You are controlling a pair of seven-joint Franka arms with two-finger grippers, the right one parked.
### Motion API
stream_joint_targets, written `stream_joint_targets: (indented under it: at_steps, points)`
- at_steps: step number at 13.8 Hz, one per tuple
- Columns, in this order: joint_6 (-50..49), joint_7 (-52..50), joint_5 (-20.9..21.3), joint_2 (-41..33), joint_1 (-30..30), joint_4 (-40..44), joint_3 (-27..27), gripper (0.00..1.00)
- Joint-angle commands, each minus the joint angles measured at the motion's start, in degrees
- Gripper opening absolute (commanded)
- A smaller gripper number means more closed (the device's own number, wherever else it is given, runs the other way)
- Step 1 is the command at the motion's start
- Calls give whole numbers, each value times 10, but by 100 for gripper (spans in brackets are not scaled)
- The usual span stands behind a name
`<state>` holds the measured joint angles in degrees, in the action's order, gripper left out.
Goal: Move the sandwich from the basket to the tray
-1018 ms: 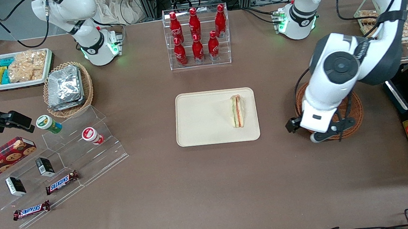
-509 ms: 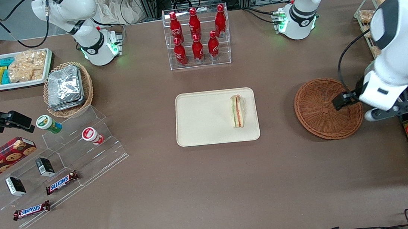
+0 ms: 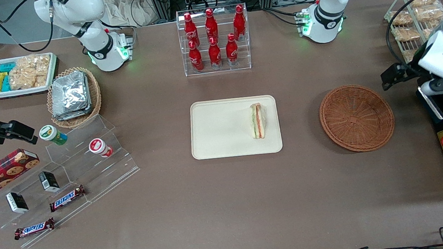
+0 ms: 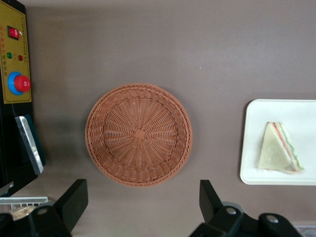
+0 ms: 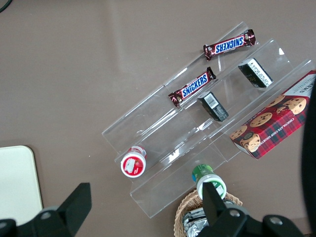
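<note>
- Since half a second ago, the left arm's hand [image 4: 139, 207] has swung off the rim of the basket [image 3: 356, 117] and farther from the front camera; it now hangs above the counter's [image 3: 229, 205] edge at the working arm's end, between the basket and a wire rack of snack bags [image 3: 412, 20].
- Its two fingers [image 4: 73, 200] stand wide apart, released and gripping nothing.
- Nothing lies in the round wicker basket, and its woven centre is bare in the left wrist view.
- Unmoved between frames, the sandwich [image 3: 258, 120] lies on the cream tray [image 3: 222, 128], near the tray's end that faces the basket, with its green, orange and red layers showing.
- Readable writing: two bars marked "SNICKERS" [image 3: 67, 198] on the clear stepped stand, beside a red tartan cookie box [image 3: 0, 172].
- Six red bottles [image 3: 212, 36] stand in a clear rack, farther from the camera than the tray.
- Toward the parked arm's end, a second wicker basket holds foil packets [image 3: 70, 95], and a white tray [image 3: 21, 74] beside it holds snack packets.
</note>
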<state>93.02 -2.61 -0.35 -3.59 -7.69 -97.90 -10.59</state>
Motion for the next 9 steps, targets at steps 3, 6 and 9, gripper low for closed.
stream_joint_targets:
  at_steps: [3,6,9]
  points:
    - [-28,36,-8,-27,22,0,22,100]
    - [-31,36,-4,-27,37,1,22,100]
    - [-35,37,-7,-27,37,3,22,100]
